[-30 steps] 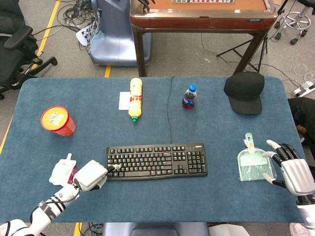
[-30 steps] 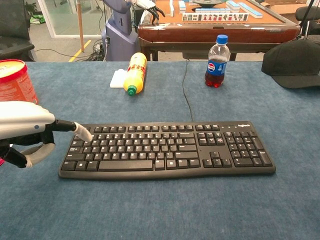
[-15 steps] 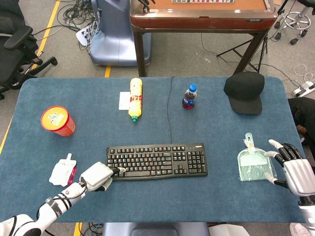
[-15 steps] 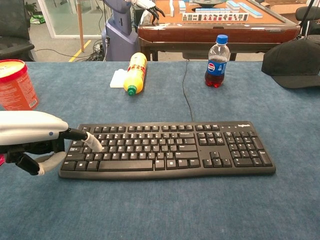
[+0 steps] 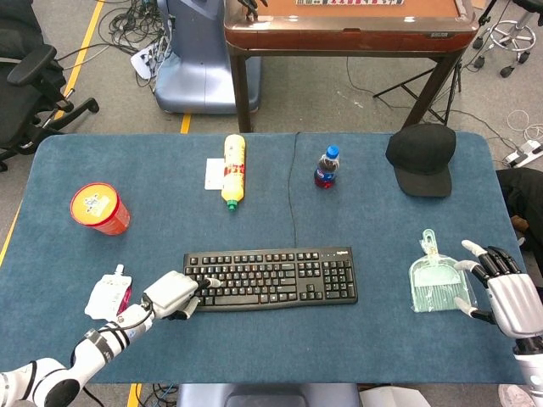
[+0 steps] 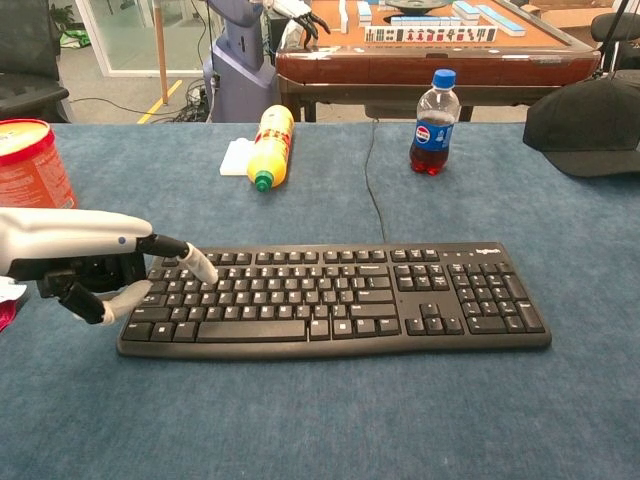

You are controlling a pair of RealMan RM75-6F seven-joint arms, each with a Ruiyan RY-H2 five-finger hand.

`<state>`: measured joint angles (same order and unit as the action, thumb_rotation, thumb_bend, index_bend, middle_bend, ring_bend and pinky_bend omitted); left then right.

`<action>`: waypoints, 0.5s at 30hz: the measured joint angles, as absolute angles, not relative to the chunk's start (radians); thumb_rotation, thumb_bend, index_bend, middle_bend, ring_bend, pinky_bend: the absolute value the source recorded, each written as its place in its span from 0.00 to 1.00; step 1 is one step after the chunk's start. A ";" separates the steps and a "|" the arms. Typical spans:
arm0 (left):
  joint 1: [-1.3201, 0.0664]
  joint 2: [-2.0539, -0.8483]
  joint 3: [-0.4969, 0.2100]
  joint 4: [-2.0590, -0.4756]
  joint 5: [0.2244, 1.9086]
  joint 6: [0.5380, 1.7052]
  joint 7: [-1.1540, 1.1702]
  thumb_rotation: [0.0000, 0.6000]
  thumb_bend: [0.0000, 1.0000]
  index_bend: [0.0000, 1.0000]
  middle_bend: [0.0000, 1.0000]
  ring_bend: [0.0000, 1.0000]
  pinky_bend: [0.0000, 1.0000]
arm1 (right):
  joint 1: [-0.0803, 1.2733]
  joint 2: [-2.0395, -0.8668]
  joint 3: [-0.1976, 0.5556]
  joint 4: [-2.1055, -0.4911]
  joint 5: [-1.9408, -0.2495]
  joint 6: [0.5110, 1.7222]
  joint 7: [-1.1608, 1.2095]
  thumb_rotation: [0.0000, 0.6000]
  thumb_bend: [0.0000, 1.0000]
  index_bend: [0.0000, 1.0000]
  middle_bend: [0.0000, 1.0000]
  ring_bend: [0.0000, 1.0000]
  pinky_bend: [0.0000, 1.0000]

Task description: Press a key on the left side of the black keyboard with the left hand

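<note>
Broadly, the blue felt-covered desk (image 5: 102,161) carries everything, and the flat black plastic keyboard (image 5: 270,278) lies near its front middle, its long axis running left to right across the robot's front, parallel to the desk's near edge.

The left robot hand (image 5: 172,294), white-shelled with dark fingers, sits at the keyboard's left end, so the keys it needs lie directly to its right and just below the outstretched fingertip. In the chest view this left robot hand (image 6: 85,262) has one finger (image 6: 192,263) extended over the left-hand columns of keys, with the others curled in beneath and nothing held. Whether the tip actually touches a key or hovers just above cannot be told from either view.

The right robot hand (image 5: 506,292) rests well apart at the desk's far right edge, fingers spread and empty, just beside a pale green plastic dustpan (image 5: 438,281). It is plainly the farther one.

My judgement: the coming move is a short downward press, since the finger is already over the correct end.
</note>
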<state>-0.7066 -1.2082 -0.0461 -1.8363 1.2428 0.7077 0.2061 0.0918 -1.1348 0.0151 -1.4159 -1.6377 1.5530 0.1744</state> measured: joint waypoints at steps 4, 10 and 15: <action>-0.730 -1.221 -0.047 -1.823 1.215 0.697 0.226 1.00 0.70 0.19 0.88 0.94 1.00 | 0.095 -1.136 0.017 -1.414 -1.635 1.547 0.177 1.00 0.01 0.38 0.17 0.17 0.17; -0.758 -1.240 -0.040 -1.808 1.166 0.689 0.263 1.00 0.70 0.19 0.88 0.94 1.00 | 0.097 -1.134 0.018 -1.413 -1.635 1.545 0.180 1.00 0.01 0.38 0.17 0.17 0.17; -0.776 -1.256 -0.029 -1.795 1.137 0.685 0.285 1.00 0.70 0.19 0.88 0.94 1.00 | 0.100 -1.136 0.018 -1.407 -1.634 1.541 0.185 1.00 0.01 0.38 0.17 0.17 0.17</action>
<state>-0.7760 -1.2561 -0.0293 -1.7947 1.1373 0.6850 0.2854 0.1001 -1.1357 0.0183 -1.4066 -1.6338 1.5406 0.1853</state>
